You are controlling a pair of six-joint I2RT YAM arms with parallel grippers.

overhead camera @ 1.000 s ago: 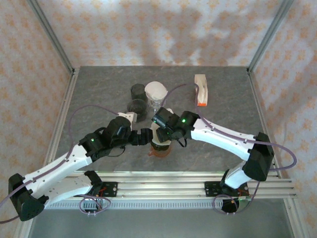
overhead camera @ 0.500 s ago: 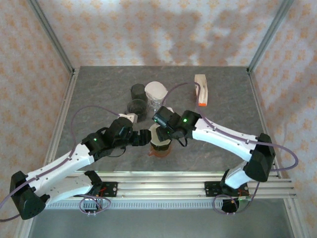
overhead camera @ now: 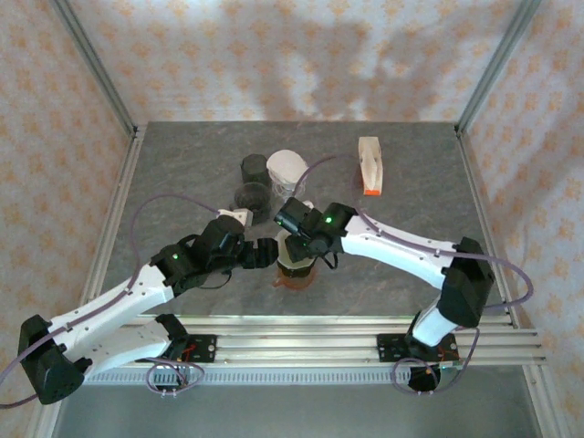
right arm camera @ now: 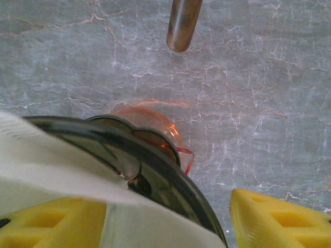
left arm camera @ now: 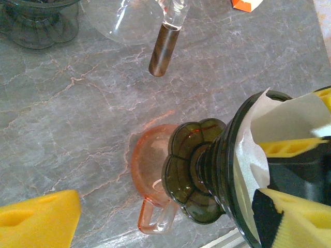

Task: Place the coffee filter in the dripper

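Currently, left of the dripper (overhead camera: 294, 263), the bare grey table (overhead camera: 182, 173) runs out to the left edge (overhead camera: 122, 182), and the left arm crosses the nearer part of that stretch. The left gripper (overhead camera: 270, 254) sits just beside the dripper's left flank with its jaws released and wide. Its yellow pad (left arm camera: 36, 217) stands well apart from the dripper's foot and grasps nothing. Behind and slightly left of the dripper, two dark vessels (overhead camera: 254, 182) stand close together, with a glass carafe (overhead camera: 286, 169) touching or just beside them. The carafe's brown handle (right arm camera: 183, 23) points toward the dripper across a strip of bare stone. The dripper stands on an orange glass cup (left arm camera: 150, 175) near the table's front edge. The white coffee filter (left arm camera: 279, 116) sits inside the dripper, its edge standing above the dark rim. The right gripper (overhead camera: 295, 239) hangs over the dripper's mouth with its jaws parted and unclamped. One pad (right arm camera: 46, 225) is inside the rim, partly covered by the paper, and the other pad (right arm camera: 279, 219) is outside the rim and apart from it. Right of the dripper, bare stone reaches the right edge (overhead camera: 478, 192) beneath the right arm. A white-and-orange box (overhead camera: 370, 166) lies behind and to the right, well apart.
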